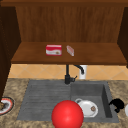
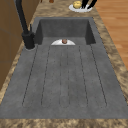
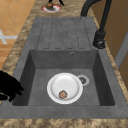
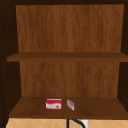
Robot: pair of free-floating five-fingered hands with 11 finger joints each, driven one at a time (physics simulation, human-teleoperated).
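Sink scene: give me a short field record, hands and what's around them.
right hand: at the sink's right edge, above the counter; fingers curled, holding nothing
sink basin: dark grey, with a draining board to its left
white plate: lying in the basin, a small brown bit of food on it
faucet: black, behind the sink
red ball: in front of the sink
shelf: carries a red box and a small pink box
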